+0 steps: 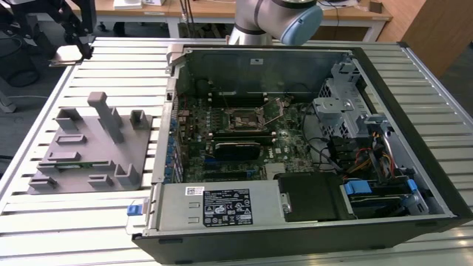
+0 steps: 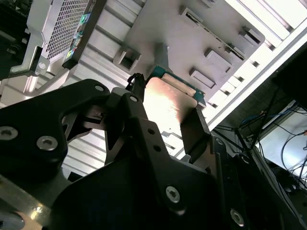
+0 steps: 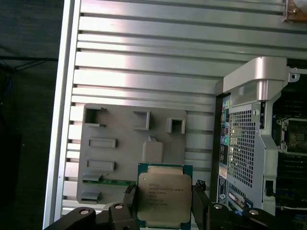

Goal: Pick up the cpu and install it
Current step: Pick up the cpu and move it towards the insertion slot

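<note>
You are watching the gripper (image 2: 165,112) clamping the cpu (image 3: 162,194) by two opposite edges, likely sparing its contacts. It is hanging in the exterior view's upper left, well apart from the open computer case (image 1: 414,138).

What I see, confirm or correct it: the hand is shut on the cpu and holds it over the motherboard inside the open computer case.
One thing is wrong: the place. The hand is shut on the cpu, but not over the motherboard: the first wrist view shows the grey fixture plate and slatted table behind it, with the computer case off to one side.
</note>
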Controlling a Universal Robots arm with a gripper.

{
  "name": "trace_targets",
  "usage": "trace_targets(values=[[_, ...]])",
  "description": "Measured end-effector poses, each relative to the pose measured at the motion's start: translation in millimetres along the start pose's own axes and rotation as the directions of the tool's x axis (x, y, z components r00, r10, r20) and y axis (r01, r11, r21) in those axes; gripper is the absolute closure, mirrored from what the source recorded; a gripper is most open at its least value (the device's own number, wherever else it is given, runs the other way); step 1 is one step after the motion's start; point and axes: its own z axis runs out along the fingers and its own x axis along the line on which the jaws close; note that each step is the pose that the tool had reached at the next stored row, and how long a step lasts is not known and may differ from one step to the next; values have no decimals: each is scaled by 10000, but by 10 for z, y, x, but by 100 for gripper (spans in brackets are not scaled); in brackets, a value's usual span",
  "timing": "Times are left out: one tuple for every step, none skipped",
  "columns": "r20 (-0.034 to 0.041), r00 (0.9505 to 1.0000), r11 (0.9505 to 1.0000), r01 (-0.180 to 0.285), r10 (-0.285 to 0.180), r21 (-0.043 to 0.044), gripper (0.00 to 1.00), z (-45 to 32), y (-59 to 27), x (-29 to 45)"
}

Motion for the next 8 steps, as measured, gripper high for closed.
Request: trace_targets(values=[[-1,10000,10000,0,0,1,45,0,-1,-12],[-1,10000,10000,0,0,0,45,1,-2,-25],[0,10000,10000,1,-1,0,45,2,-3,-39],[-1,10000,10000,0,0,0,45,2,-3,-53],[-1,10000,10000,0,0,0,45,3,-4,-67],[0,10000,10000,0,0,0,45,4,-5,-83],[0,10000,10000,0,0,0,45,5,-6,-101],[0,10000,10000,-1,1,0,45,5,-7,-117]])
